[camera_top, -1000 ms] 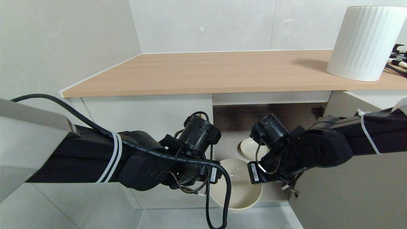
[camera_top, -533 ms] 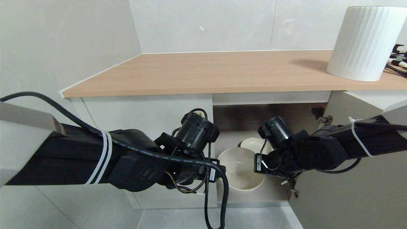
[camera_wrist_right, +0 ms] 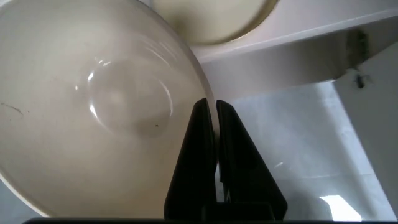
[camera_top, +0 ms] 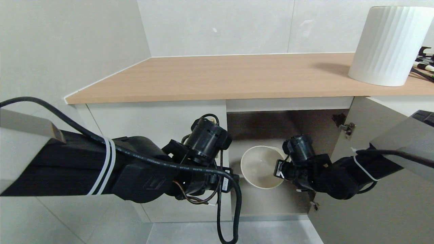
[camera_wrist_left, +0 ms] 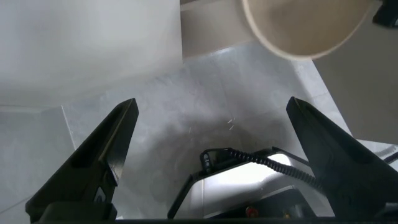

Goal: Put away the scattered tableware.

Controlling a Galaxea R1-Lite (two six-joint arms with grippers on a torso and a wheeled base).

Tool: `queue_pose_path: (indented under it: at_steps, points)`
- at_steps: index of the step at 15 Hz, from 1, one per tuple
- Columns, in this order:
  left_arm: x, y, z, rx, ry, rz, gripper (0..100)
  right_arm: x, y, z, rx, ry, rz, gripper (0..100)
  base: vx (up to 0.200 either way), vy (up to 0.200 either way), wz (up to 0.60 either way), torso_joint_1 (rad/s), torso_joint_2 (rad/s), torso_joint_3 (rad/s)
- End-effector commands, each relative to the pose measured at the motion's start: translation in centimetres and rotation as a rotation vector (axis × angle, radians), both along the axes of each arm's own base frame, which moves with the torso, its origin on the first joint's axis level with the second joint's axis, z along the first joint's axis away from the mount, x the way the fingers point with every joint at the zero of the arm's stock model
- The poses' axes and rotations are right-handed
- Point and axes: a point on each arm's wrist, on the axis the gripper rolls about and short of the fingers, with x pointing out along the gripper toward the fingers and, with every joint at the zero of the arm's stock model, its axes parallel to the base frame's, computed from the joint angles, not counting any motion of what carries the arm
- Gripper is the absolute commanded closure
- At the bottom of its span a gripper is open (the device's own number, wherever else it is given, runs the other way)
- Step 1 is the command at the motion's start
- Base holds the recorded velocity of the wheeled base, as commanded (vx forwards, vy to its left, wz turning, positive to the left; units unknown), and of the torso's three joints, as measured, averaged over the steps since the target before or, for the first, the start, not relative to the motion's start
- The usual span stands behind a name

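Observation:
A cream bowl [camera_top: 260, 166] hangs tilted inside the open cabinet [camera_top: 288, 118] below the wooden counter. My right gripper [camera_wrist_right: 215, 124] is shut on the cream bowl [camera_wrist_right: 93, 112], pinching its rim between both fingers. Behind it on the cabinet shelf lies another cream dish [camera_wrist_right: 214, 18]. My left gripper [camera_wrist_left: 211, 130] stands open over the pale floor, holding nothing, with the cream bowl [camera_wrist_left: 301, 25] just beyond its fingertips. In the head view the left arm sits just left of the bowl, in front of the shut cabinet door [camera_top: 159, 118].
A ribbed white cylinder [camera_top: 390, 44] stands on the counter [camera_top: 220, 74] at the right, with dark utensils [camera_top: 423, 64] beside it. The right cabinet door [camera_top: 373, 189] hangs open beside my right arm. A tiled wall runs along the left.
My right gripper has carried the bowl down and deeper into the cabinet, tilting it more upright; it now hides the dish behind it. The left arm has barely moved.

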Motion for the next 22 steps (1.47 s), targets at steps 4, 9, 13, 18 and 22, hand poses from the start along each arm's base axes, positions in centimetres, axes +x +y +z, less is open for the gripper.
queue_pose_path:
  at_steps: [4, 9, 13, 18, 22]
  points:
    - [0.0, 0.0, 0.1, -0.002, -0.003, 0.0, 0, 3.2, -2.3, 0.2, 0.014, -0.075, -0.112, 100, 0.0, 0.0, 0.0, 0.0, 0.0, 0.0]
    - [-0.1, 0.0, 0.1, -0.002, -0.003, 0.0, 0, 4.8, -2.6, -0.1, 0.014, -0.098, -0.145, 100, 0.0, 0.0, 0.0, 0.0, 0.0, 0.0]
    - [0.0, 0.0, 0.1, -0.003, -0.003, 0.001, 0, 6.0, -2.9, -0.1, 0.023, -0.116, -0.164, 100, 0.0, 0.0, 0.0, 0.0, 0.0, 0.0]
    - [-0.1, 0.1, 0.2, -0.003, -0.003, 0.001, 0, 8.1, -3.6, -1.5, -0.008, -0.122, -0.199, 100, 0.0, 0.0, 0.0, 0.0, 0.0, 0.0]
    - [0.0, 0.0, 0.2, -0.008, -0.002, 0.006, 0, 9.2, -3.6, -2.5, -0.018, -0.124, -0.212, 100, 0.0, 0.0, 0.0, 0.0, 0.0, 0.0]
